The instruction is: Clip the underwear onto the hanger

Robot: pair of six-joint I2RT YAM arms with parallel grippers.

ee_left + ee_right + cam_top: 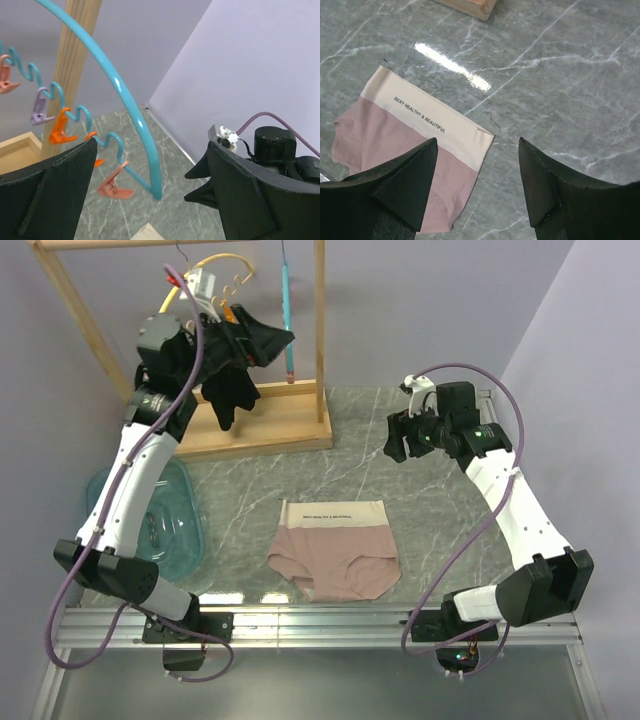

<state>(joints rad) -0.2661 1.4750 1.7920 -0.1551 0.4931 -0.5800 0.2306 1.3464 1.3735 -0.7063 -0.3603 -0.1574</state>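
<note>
The underwear [335, 555] lies flat on the marble table near its front, pink-beige with a cream waistband toward the rack. It also shows in the right wrist view [395, 135], below and left of my open, empty right gripper [477, 145], which hovers above the table at the right [400, 440]. The light-blue hanger [286, 310] hangs edge-on from the wooden rack's top bar. In the left wrist view its arch [127, 100] and wavy edge with orange and pink clips [115, 186] sit between the fingers of my open left gripper [150, 170], apart from both. My left gripper [270, 340] is raised beside it.
A wooden rack [260, 430] stands at the back left with a yellow hanger [215, 265] and a black garment [230, 390]. A teal basin [160, 510] sits at the left by my left arm. A purple wall is close on the right.
</note>
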